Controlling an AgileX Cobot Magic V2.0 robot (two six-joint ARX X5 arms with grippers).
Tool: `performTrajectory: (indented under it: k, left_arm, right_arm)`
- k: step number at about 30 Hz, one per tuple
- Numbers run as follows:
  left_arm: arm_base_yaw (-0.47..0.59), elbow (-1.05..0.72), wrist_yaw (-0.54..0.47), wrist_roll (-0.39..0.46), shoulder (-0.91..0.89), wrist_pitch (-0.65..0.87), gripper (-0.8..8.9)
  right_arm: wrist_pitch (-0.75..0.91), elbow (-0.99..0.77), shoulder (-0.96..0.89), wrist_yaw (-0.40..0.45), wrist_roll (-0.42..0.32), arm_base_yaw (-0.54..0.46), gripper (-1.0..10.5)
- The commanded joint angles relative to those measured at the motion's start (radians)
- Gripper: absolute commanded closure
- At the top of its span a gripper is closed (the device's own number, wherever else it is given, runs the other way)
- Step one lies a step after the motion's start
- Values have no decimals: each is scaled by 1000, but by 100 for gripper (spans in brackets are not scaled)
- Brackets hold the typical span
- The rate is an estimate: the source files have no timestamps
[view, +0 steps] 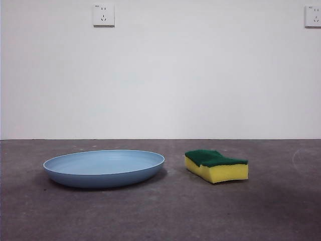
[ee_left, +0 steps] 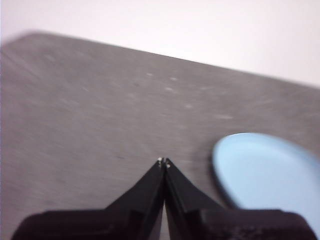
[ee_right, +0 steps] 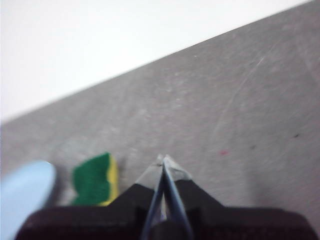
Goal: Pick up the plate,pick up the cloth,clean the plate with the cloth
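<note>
Lying apart on grey matte desk (view: 160, 216): round light-blue plate (view: 104, 167), wavy yellow-green sponge (view: 216, 165); resting closed, empty: left hand (ee_left: 164, 162), right hand (ee_right: 163, 159).

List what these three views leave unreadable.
- Plate: front view too low to show its inside floor; cut by the edge in both wrist views.
- Sponge: right wrist view blurred, near end behind right gripper.
- Left gripper: absent from front view.

Matte smooth plate (view: 104, 168); spongy foam cloth (view: 216, 165) with coarse top.
</note>
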Motion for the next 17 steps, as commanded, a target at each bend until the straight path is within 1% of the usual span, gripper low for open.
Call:
performTrajectory:
  k: [1, 3, 5, 7, 9, 11, 13, 15, 17]
  left_arm:
    - [3, 9, 97, -166, -1, -5, 819]
    - [3, 31, 130, -212, 5, -29, 819]
    - [3, 60, 158, -238, 21, -75, 819]
    - [3, 92, 171, -240, 50, -106, 819]
    - [3, 127, 171, -240, 85, -109, 819]
    - [3, 168, 170, -238, 128, -104, 819]
    - [3, 216, 167, -218, 185, -94, 819]
    - [3, 262, 168, -193, 246, -82, 819]
    - [3, 315, 171, -158, 316, -84, 820]
  right_arm:
    - [9, 35, 1, -18, 167, 3, 956]
    - [6, 69, 15, -40, 168, 2, 957]
    - [-12, 107, 43, -40, 168, 3, 957]
    - [-39, 153, 93, -65, 167, 2, 957]
    - [-61, 201, 154, -65, 164, 3, 957]
    - [-77, 250, 217, -65, 147, 2, 957]
    - [-87, 317, 311, -69, 122, 3, 957]
    - [-101, 378, 395, -95, 92, 2, 957]
    - [-122, 451, 496, -144, 43, 3, 957]
